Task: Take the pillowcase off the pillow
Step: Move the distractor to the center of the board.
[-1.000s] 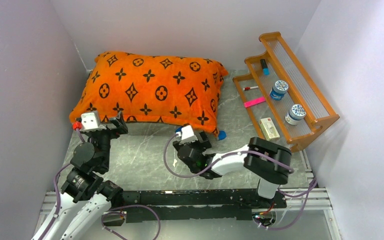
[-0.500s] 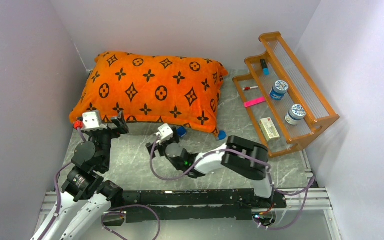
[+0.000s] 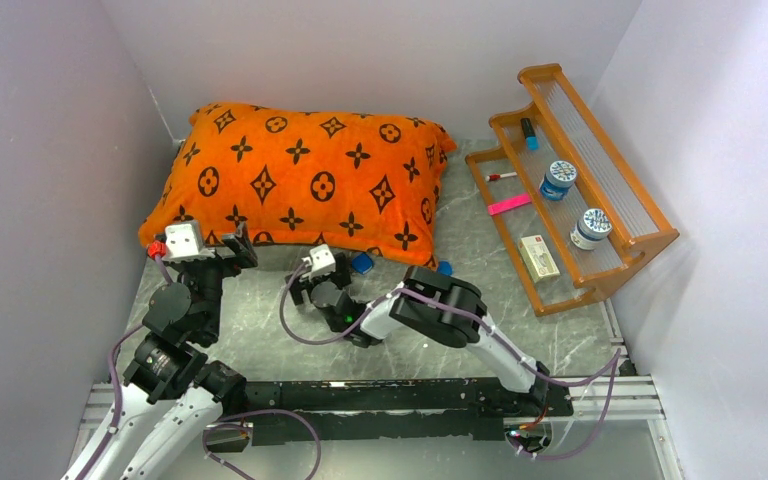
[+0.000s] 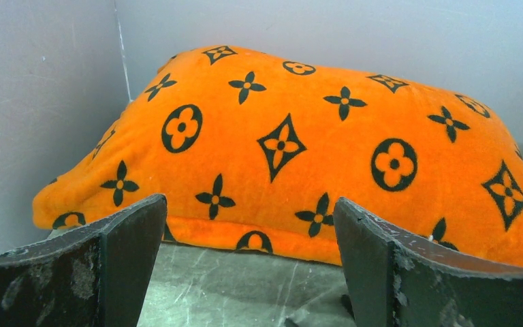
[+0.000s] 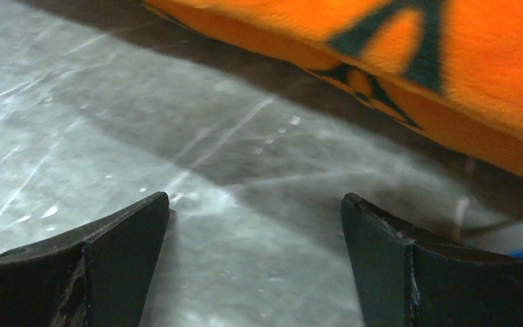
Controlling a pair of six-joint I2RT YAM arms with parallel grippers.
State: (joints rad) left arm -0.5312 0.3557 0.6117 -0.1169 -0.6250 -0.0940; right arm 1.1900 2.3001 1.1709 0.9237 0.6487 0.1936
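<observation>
The orange pillowcase (image 3: 305,180) with dark brown motifs lies plump at the back left of the grey table; it covers the pillow fully, so the pillow itself is hidden. My left gripper (image 3: 232,250) is open just in front of the case's front left corner, touching nothing. In the left wrist view the pillowcase (image 4: 313,150) fills the frame beyond the left gripper (image 4: 250,204), with bare table between the jaws. My right gripper (image 3: 300,283) is open low over the table by the middle of the front edge. The right wrist view shows the pillowcase (image 5: 490,68) hem up right of the right gripper (image 5: 255,199).
A wooden rack (image 3: 650,238) stands at the right with two blue-and-white jars (image 3: 558,180), a pink strip, a marker and a small box. A small blue object (image 3: 444,268) lies by the case's front right corner. Walls close in at the left and back.
My right arm has swung left along the pillowcase's front edge, from its right corner to about the middle. The left arm and the pillowcase have not moved.
</observation>
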